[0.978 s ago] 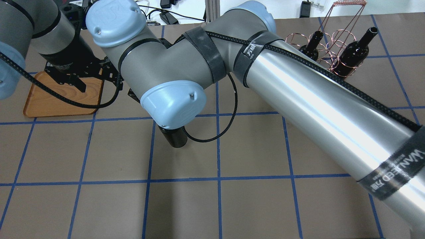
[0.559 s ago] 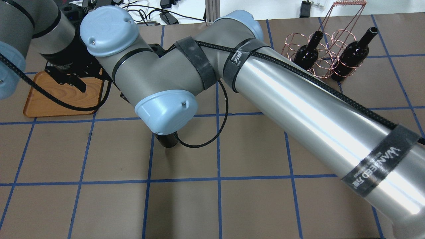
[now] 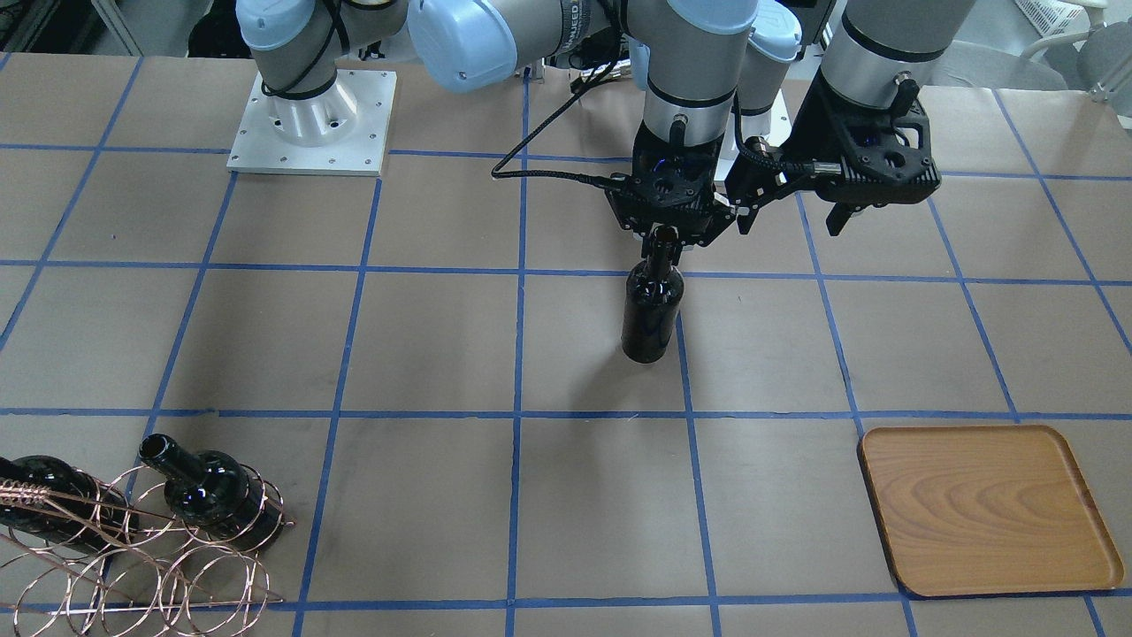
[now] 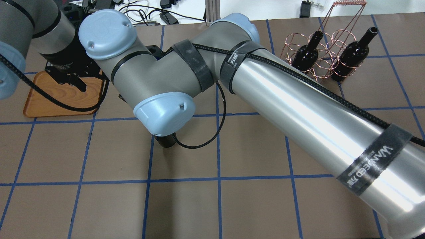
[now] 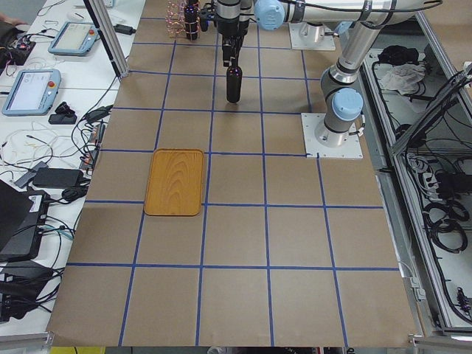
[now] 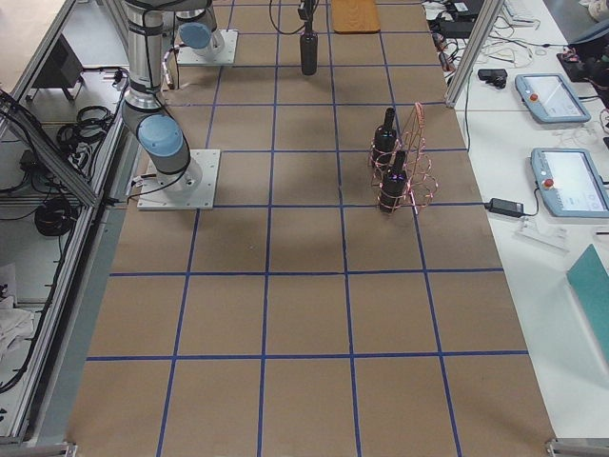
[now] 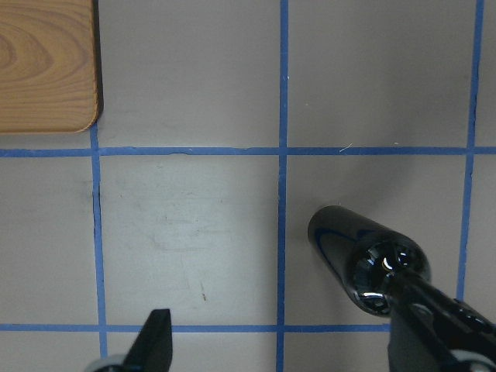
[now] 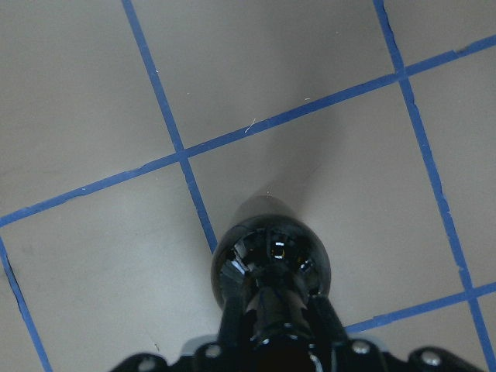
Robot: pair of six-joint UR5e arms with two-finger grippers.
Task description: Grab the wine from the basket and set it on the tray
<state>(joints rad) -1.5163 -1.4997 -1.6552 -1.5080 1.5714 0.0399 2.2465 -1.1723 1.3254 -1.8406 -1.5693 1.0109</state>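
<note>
My right gripper (image 3: pixel 665 237) is shut on the neck of a glossy black wine bottle (image 3: pixel 650 310) and holds it upright over the middle of the table; I cannot tell whether its base touches. In the right wrist view the fingers (image 8: pixel 232 325) clamp the neck above the bottle's shoulders (image 8: pixel 271 260). In the overhead view only the bottle's base (image 4: pixel 166 142) shows under the wrist. My left gripper (image 3: pixel 790 221) is open and empty beside it, with the bottle (image 7: pixel 349 244) near its right finger. The wooden tray (image 3: pixel 982 504) lies flat and bare. The copper wire basket (image 3: pixel 177 557) holds two more bottles.
The two bottles left in the basket (image 4: pixel 323 49) stand at the far right, one (image 4: pixel 307 54) beside the other (image 4: pixel 353 54). The tray (image 4: pixel 49 99) lies at the far left, partly behind my left arm. Blue tape lines grid the brown table. My right arm's base plate (image 3: pixel 309 115) stands at the back.
My right arm has shifted slightly to the left in the overhead view, carrying the bottle with it. My left gripper has stayed still and open.
</note>
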